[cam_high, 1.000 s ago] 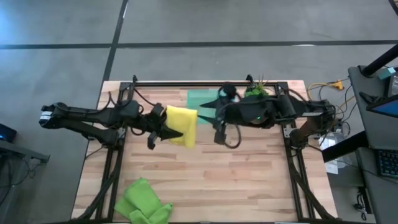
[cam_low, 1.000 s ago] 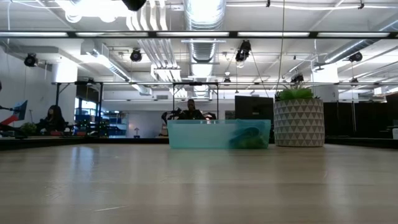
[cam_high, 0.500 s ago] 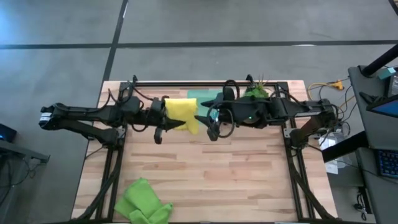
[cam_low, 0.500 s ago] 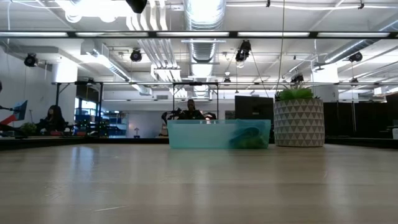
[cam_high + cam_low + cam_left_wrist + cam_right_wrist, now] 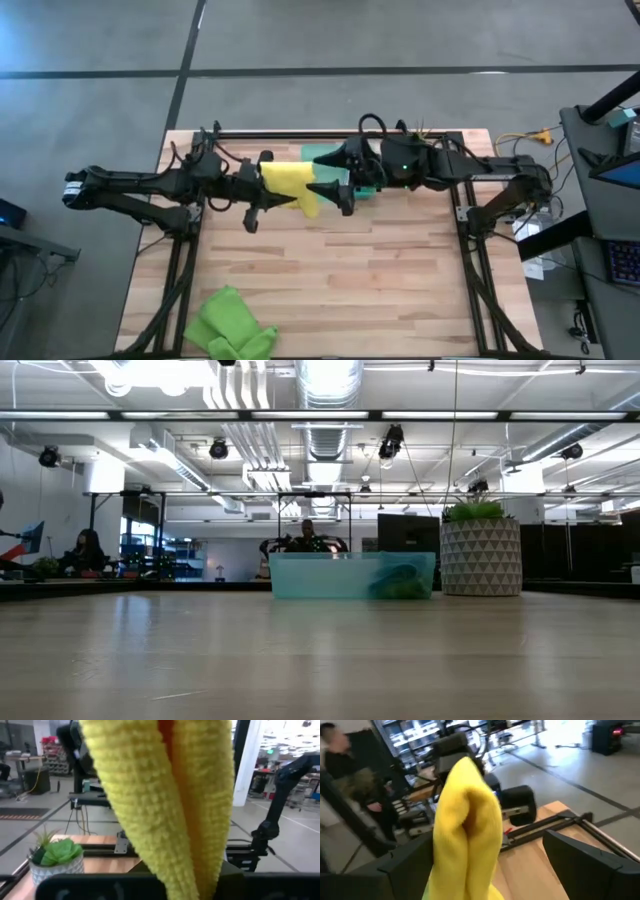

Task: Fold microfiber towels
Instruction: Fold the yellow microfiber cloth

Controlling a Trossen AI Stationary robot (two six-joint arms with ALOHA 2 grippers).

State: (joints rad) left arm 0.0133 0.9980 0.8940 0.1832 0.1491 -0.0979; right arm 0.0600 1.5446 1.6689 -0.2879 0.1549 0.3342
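The yellow towel (image 5: 291,184) is held off the desk (image 5: 330,270) near its far middle, hanging doubled over with two layers draped side by side, as is seen close up in the left wrist view (image 5: 165,800) and in the right wrist view (image 5: 465,830). It is gripped by the left tool (image 5: 268,186), whose fingers are closed on the cloth's left edge. The right tool (image 5: 335,187) is placed just beside the towel's right edge with its two fingers (image 5: 585,857) spread wide on either side of the cloth and not pinching it.

Behind the yellow towel, a teal-blue tray (image 5: 318,155) is partly seen at the far edge of the desk, mostly covered by the right arm. Two lime green towels (image 5: 232,325) are lying crumpled together at the near left corner of the desk, well apart from both tools.

The same translucent tray (image 5: 350,575) is seen standing at the far side in the low view, with something green inside it, and a potted plant (image 5: 480,550) in a patterned pot is set just beside it. A small succulent (image 5: 55,857) in a white pot is visible in the left wrist view
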